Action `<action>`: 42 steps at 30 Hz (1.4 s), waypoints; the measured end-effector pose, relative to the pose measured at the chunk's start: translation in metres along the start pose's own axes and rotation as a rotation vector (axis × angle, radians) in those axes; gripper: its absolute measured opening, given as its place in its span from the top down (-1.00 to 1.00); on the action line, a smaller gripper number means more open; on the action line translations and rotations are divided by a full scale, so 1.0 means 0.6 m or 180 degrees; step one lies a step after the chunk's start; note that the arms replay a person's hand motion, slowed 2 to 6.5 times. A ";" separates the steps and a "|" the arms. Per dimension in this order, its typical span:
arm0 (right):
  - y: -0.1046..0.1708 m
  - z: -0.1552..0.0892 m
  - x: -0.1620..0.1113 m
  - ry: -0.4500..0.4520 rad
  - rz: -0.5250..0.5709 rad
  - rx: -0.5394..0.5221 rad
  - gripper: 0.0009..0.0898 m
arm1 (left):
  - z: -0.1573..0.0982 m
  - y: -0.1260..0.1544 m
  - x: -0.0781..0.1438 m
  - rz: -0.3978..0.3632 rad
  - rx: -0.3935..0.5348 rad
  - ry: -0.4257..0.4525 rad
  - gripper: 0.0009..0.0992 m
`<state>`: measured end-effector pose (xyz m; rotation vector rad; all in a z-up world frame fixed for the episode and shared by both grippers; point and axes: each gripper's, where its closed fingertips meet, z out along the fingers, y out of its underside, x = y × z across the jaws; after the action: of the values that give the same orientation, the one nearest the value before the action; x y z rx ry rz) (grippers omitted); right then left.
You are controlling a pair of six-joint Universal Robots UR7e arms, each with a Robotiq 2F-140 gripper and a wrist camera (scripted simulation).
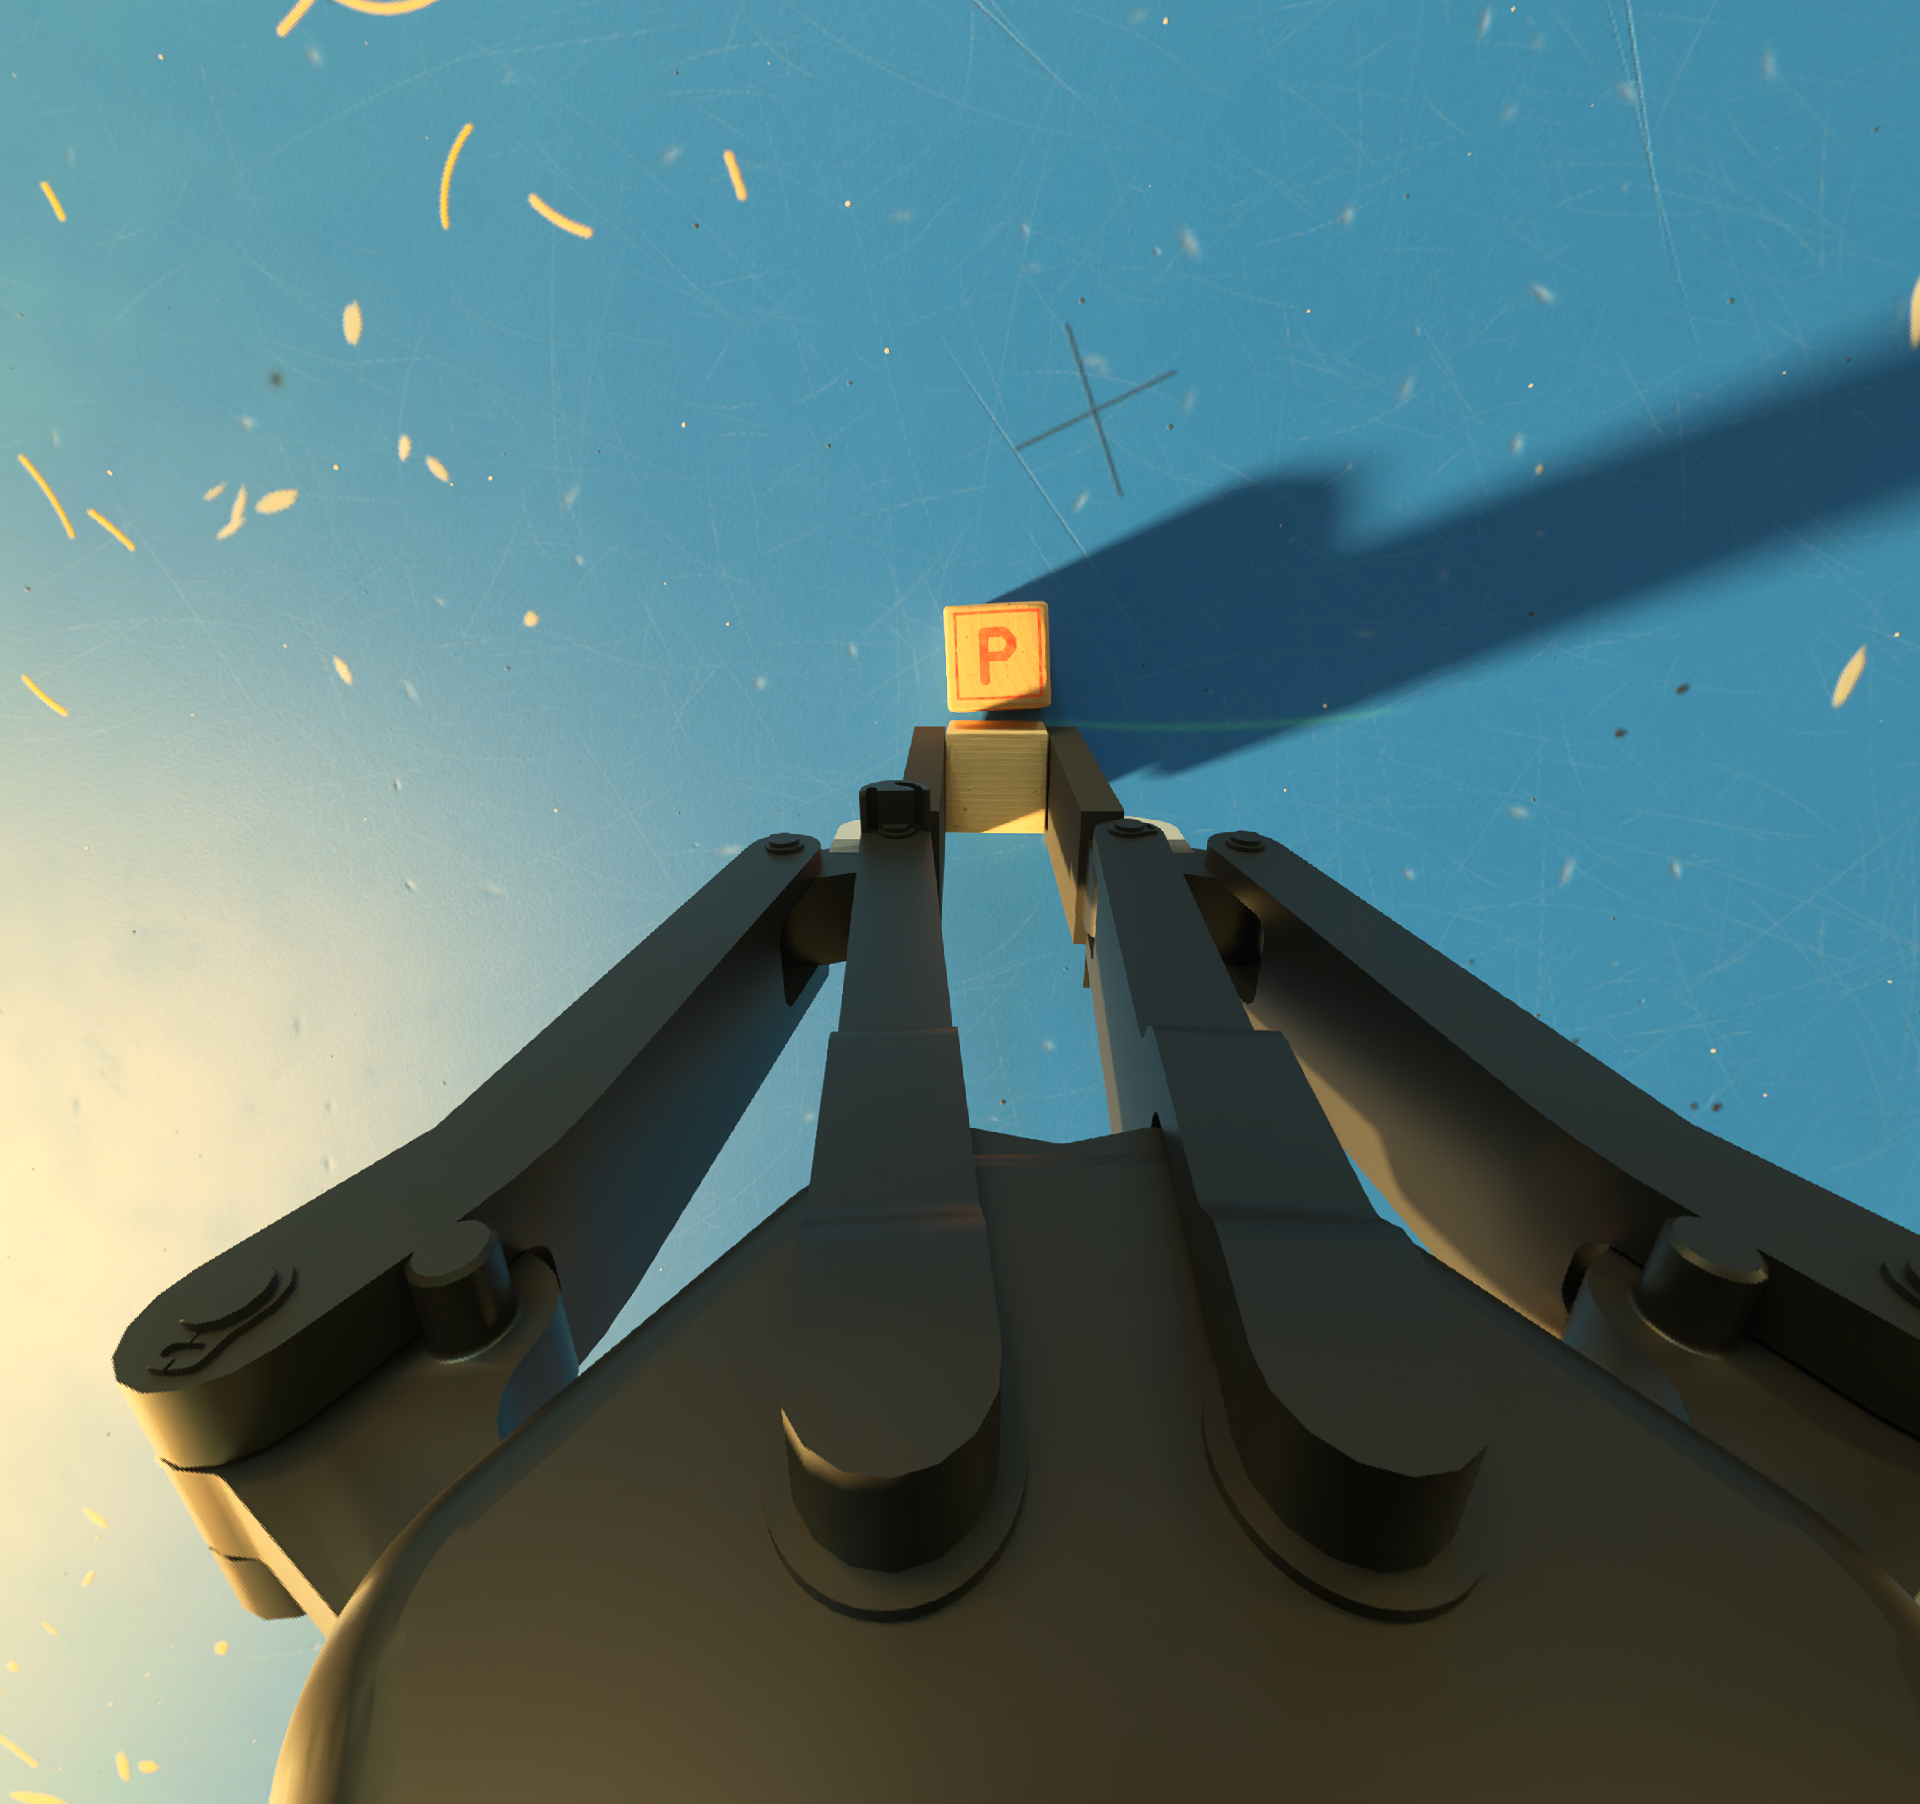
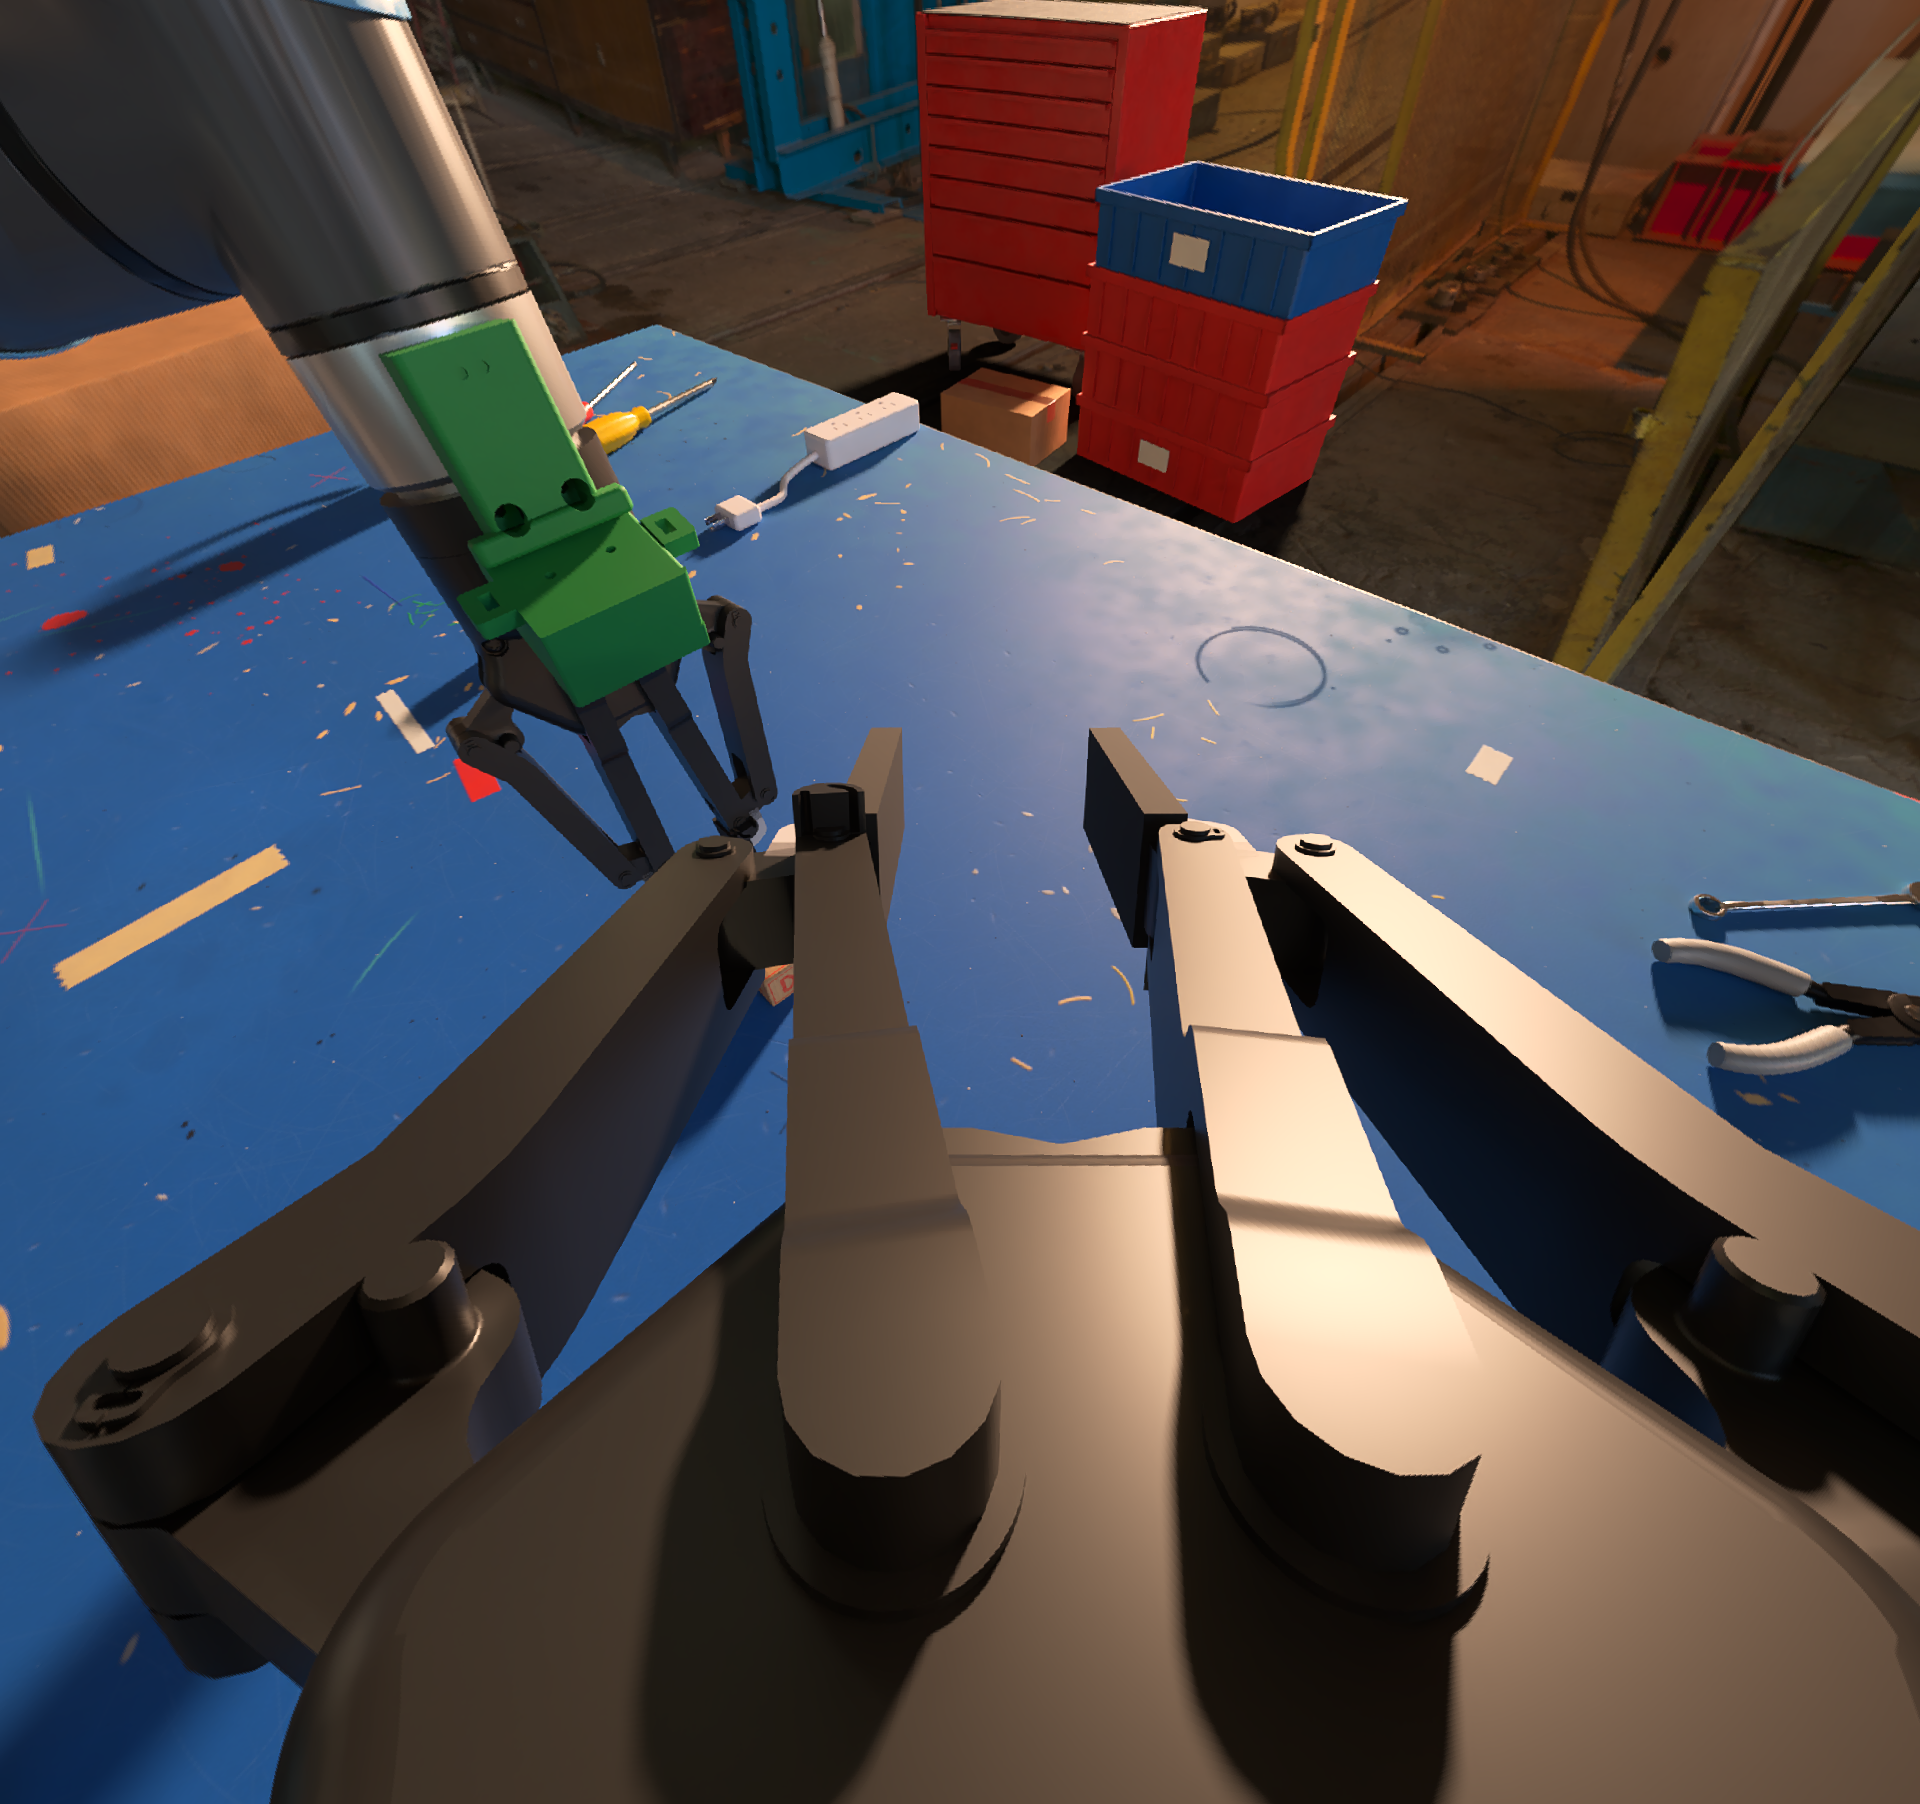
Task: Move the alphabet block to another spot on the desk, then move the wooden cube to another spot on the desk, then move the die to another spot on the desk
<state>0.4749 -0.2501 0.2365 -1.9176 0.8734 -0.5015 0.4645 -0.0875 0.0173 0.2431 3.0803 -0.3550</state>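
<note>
In the left wrist view my left gripper [image 1: 995, 755] is shut on a plain wooden cube [image 1: 995, 786], held between its fingertips close to the blue desk [image 1: 623, 507]. The alphabet block [image 1: 995, 658], pale wood with a red letter and frame, sits on the desk just beyond the cube. In the right wrist view my right gripper [image 2: 992, 767] is open and empty above the desk. The left gripper [image 2: 727, 819] reaches down beside its left finger. A corner of a lettered block [image 2: 777, 983] peeks out under that finger. No die is in view.
A white power strip [image 2: 862, 426] and a yellow screwdriver [image 2: 623, 424] lie at the far desk edge. Pliers [image 2: 1787, 1011] and a wrench [image 2: 1808, 902] lie at the right. Red and blue crates [image 2: 1226, 341] and a red cabinet [image 2: 1039, 154] stand beyond the desk.
</note>
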 end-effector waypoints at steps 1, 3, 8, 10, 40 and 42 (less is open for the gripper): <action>0.000 0.000 0.000 -0.0001 0.0002 -0.0002 -0.05 | 0.000 0.000 0.000 -0.0001 -0.0001 0.0002 0.50; 0.001 0.000 0.000 -0.0002 0.0006 -0.0007 -0.05 | 0.001 0.000 0.000 -0.0004 -0.0003 0.0005 0.50; 0.003 -0.001 0.001 -0.0001 0.0012 -0.0016 -0.05 | 0.002 -0.001 0.000 -0.0013 0.0003 0.0021 0.50; 0.004 -0.001 0.002 0.0001 0.0014 -0.0020 -0.05 | 0.002 -0.002 0.000 -0.0015 0.0007 0.0026 0.50; 0.006 -0.005 0.008 0.0008 0.0052 -0.0015 -0.05 | 0.004 -0.004 -0.002 0.0005 0.0004 0.0103 0.51; 0.006 -0.006 0.008 0.0008 0.0053 -0.0014 -0.05 | 0.004 -0.004 -0.002 0.0008 0.0000 0.0105 0.51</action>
<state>0.4746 -0.2568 0.2347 -1.9124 0.8922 -0.4925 0.4655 -0.0906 0.0156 0.2553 3.1120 -0.3545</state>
